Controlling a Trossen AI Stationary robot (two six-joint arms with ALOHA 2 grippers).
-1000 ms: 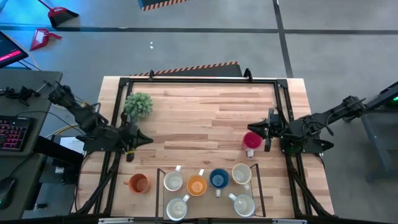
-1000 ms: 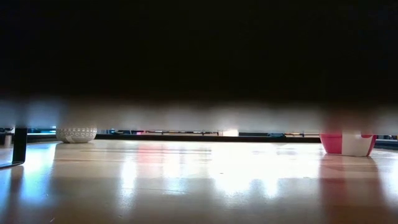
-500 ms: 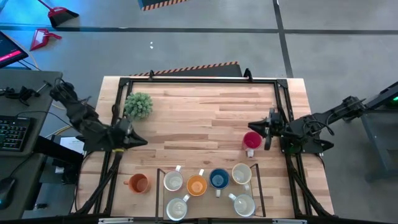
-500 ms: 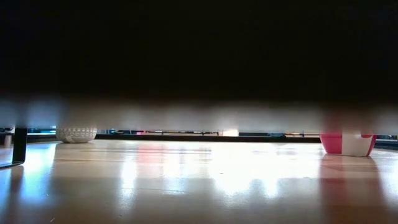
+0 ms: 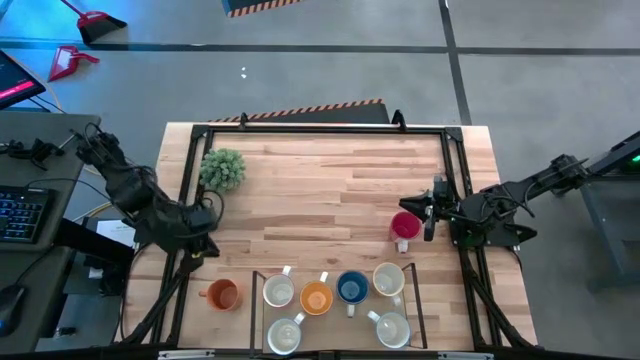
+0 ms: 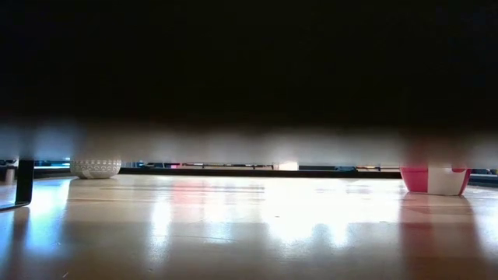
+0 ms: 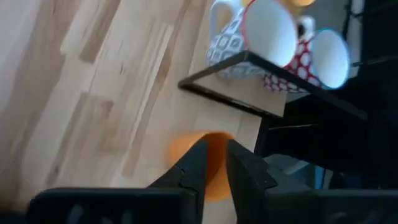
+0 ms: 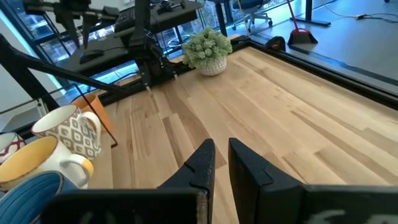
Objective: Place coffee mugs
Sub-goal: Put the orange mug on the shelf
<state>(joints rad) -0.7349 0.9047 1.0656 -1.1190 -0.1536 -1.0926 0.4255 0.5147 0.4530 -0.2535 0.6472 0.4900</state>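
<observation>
We see the pale wooden plank table (image 5: 330, 190) with a black metal frame tray (image 5: 258, 300) at its near edge holding six round ceramic mugs: a patterned white mug (image 5: 279, 290), an orange mug (image 5: 316, 298), a blue mug (image 5: 351, 288), a cream mug (image 5: 388, 279), plus two more white mugs (image 5: 285, 334) in the front row. A second orange ceramic mug (image 5: 221, 294) stands on the wood just outside the tray's left side. The left gripper (image 5: 206, 246) sits at the table's left edge, above that orange mug; its fingers (image 7: 194, 169) show a narrow gap, nothing between them. A red-and-white ceramic mug (image 5: 404, 226) stands right of centre, and the right gripper (image 5: 431, 208) is just beside it, fingers nearly together, holding nothing as far as we can tell. A bushy green potted plant (image 5: 222, 169) stands at the far left.
</observation>
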